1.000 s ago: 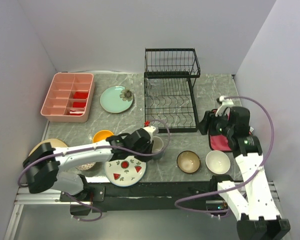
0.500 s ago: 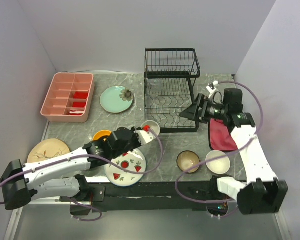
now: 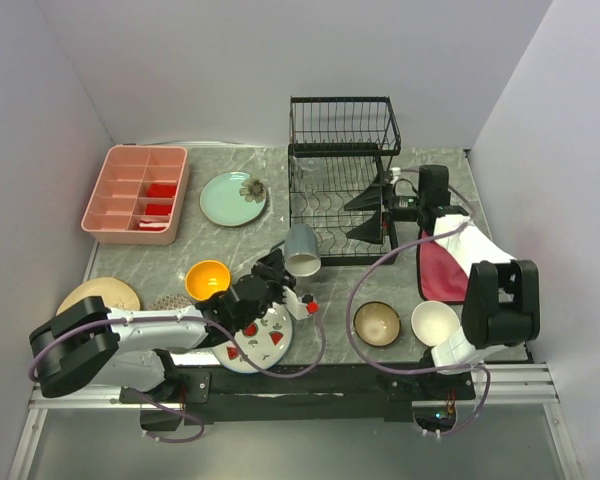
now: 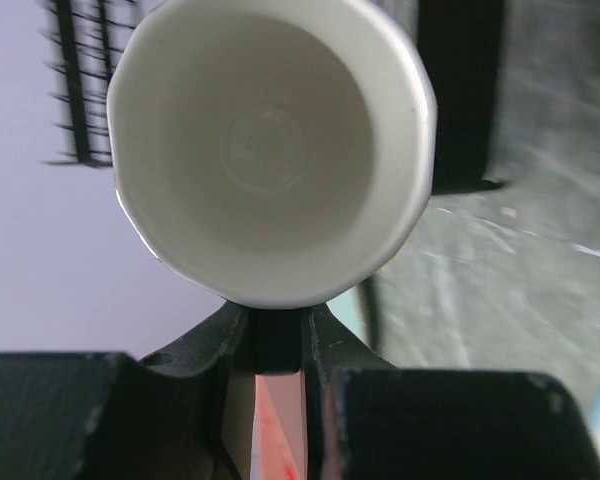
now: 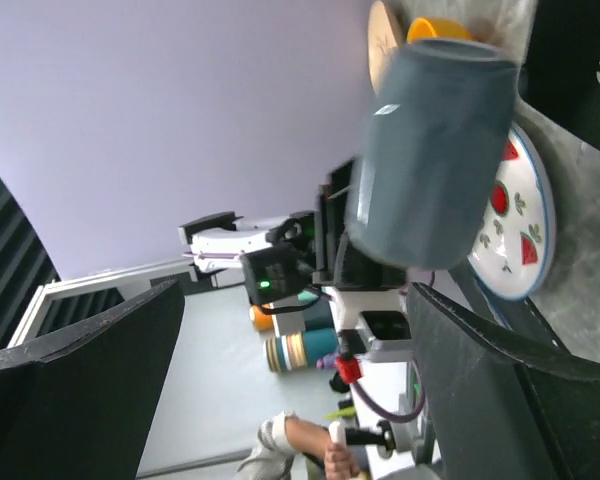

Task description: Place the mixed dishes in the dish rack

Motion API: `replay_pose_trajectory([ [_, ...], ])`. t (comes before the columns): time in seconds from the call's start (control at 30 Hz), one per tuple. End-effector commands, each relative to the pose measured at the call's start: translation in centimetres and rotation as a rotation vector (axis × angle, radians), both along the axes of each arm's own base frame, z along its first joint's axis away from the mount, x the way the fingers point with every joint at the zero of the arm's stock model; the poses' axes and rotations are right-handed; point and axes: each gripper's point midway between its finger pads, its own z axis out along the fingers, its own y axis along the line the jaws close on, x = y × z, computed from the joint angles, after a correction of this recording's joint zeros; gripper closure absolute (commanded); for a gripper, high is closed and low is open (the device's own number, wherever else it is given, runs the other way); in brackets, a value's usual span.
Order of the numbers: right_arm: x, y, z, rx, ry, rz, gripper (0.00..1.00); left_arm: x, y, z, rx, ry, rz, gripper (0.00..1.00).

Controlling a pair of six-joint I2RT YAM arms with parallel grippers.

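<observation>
My left claw [image 4: 278, 335] is clenched on the grey mug [image 3: 302, 250], white inside, and holds it tilted and clear of the surface [image 3: 420, 170], just in front of the front left corner of the black wire dish rack [image 3: 342, 148]. The rack stands toward the far edge of the surface. My right claw [image 3: 368, 216] is released, jaws spread wide, at the rack's right side and pointing toward the mug.

Right gripper [image 5: 295, 340]: dark fingers spread wide at both lower corners.
Mug [image 5: 430, 150]: grey-sided, tilted, seen in the gap between them.
Watermelon-print plate [image 5: 515, 235]: partly hidden behind mug.
Orange bowl [image 5: 440, 25]: top edge.
</observation>
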Motion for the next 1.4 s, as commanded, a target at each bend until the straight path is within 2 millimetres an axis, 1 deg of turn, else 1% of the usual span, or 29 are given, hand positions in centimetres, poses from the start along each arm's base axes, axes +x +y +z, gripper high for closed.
replay_pose_trajectory([
  [0.0,-0.2,0.4,0.5,-0.031,-0.044,0.052,0.00,1.2,-1.7,11.0,-0.198,-0.289,-0.001,0.99],
  [0.03,-0.2,0.3,-0.2,-0.063,-0.103,0.056,0.00,1.3,-1.7,11.5,-0.207,-0.306,0.003,0.99],
  [0.17,-0.7,1.0,-1.7,-0.126,-0.128,0.060,0.00,1.3,-2.3,12.6,-0.213,-0.330,-0.008,0.99],
  [0.2,-1.0,1.4,-1.7,-0.124,-0.129,0.072,0.00,1.3,-2.4,12.7,-0.214,-0.330,-0.011,0.99],
  [0.3,-1.5,2.4,-1.4,-0.107,-0.142,0.093,0.00,1.1,-3.0,12.8,-0.223,-0.329,-0.030,0.99],
  [0.33,-2.0,2.9,-1.3,-0.106,-0.151,0.111,0.00,1.0,-3.1,12.9,-0.231,-0.327,-0.031,0.99],
  [0.6,-2.7,3.9,-0.4,-0.079,-0.165,0.145,0.00,0.3,-3.9,12.5,-0.240,-0.299,-0.053,0.99],
  [0.67,-3.0,4.3,-0.4,-0.064,-0.163,0.161,0.00,0.2,-4.2,12.7,-0.242,-0.306,-0.061,0.99],
  [0.73,-3.0,4.6,-0.5,-0.060,-0.150,0.170,0.00,-0.2,-4.6,13.2,-0.257,-0.318,-0.078,0.99],
  [0.87,-3.3,5.3,-0.2,-0.041,-0.163,0.202,0.00,-0.5,-5.3,13.1,-0.256,-0.314,-0.094,0.99],
  [0.93,-3.4,5.6,-0.3,-0.038,-0.156,0.213,0.00,-0.6,-5.5,13.4,-0.259,-0.321,-0.103,0.99],
  [1.13,-3.0,5.8,-0.6,-0.034,-0.143,0.196,0.01,-1.0,-6.3,13.8,-0.269,-0.332,-0.125,0.99],
  [1.23,-2.5,5.9,-0.4,-0.037,-0.168,0.189,0.02,-1.0,-6.4,13.8,-0.270,-0.329,-0.126,0.99],
  [1.27,-2.3,5.9,-0.3,-0.039,-0.171,0.185,0.02,-1.1,-6.4,14.1,-0.283,-0.335,-0.129,0.99],
  [1.3,-2.2,5.9,-0.3,-0.042,-0.176,0.182,0.02,-1.2,-6.5,13.9,-0.279,-0.331,-0.131,0.99],
  [1.37,-2.0,5.9,-0.3,-0.039,-0.180,0.180,0.02,-1.3,-6.5,14.2,-0.287,-0.334,-0.132,0.99],
])
